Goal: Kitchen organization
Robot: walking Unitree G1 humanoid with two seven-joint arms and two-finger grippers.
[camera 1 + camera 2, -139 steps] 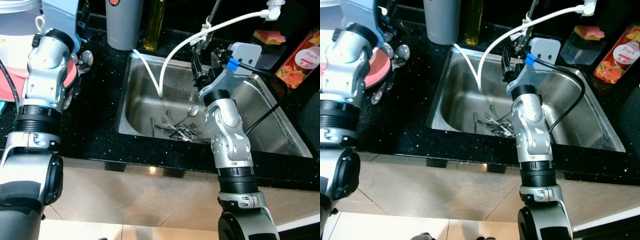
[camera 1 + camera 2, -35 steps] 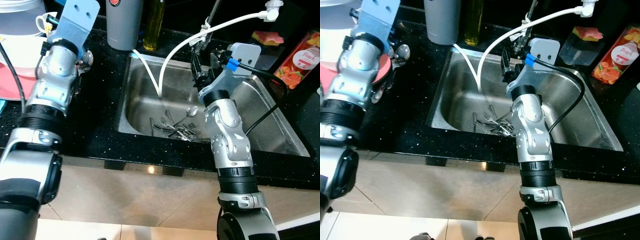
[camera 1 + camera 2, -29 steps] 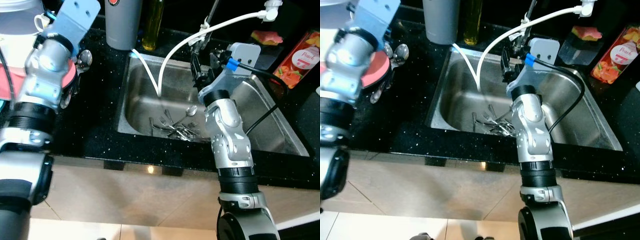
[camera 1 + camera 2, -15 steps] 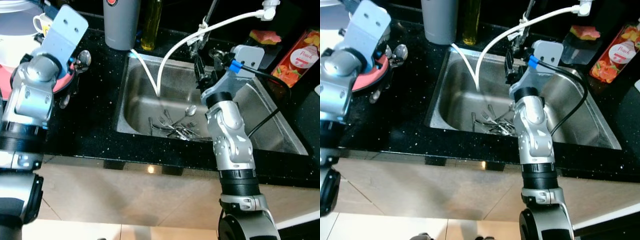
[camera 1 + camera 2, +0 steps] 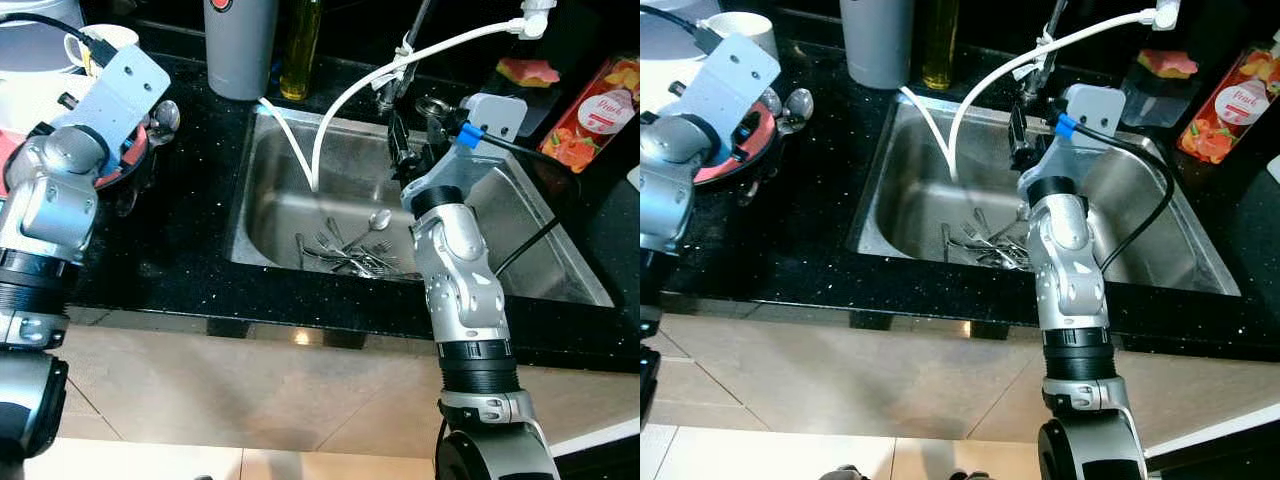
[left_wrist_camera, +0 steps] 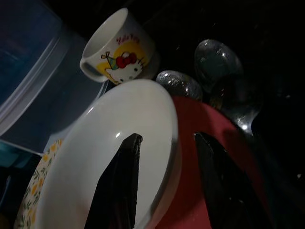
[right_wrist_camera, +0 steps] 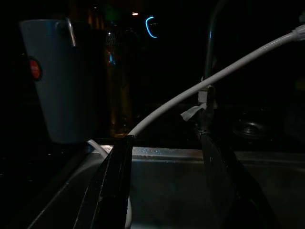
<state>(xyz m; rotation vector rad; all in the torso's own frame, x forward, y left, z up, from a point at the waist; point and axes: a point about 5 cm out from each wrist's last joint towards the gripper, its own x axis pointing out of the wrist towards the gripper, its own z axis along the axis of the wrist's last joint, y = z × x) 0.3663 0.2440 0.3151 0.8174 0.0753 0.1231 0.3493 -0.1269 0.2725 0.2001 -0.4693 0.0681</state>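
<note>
Over the steel sink (image 5: 520,215), head view: my right gripper (image 5: 413,135) hovers near the faucet, behind the cutlery pile (image 5: 345,252) on the basin floor. Left wrist view: my left gripper (image 6: 164,183), fingers spread wide, straddles the white bowl's (image 6: 119,157) rim on the red plate (image 6: 209,157). Right wrist view: fingers (image 7: 112,191) parted, empty.

Both arms are brushed silver, built from rounded segments joined by ribbed black rings. Each wrist carries a pale blue-grey plate with small screw holes. A black cable (image 5: 520,150) with a blue plug runs from the right arm's plate. Each gripper has two long, flat black fingers (image 7: 114,186).
</note>
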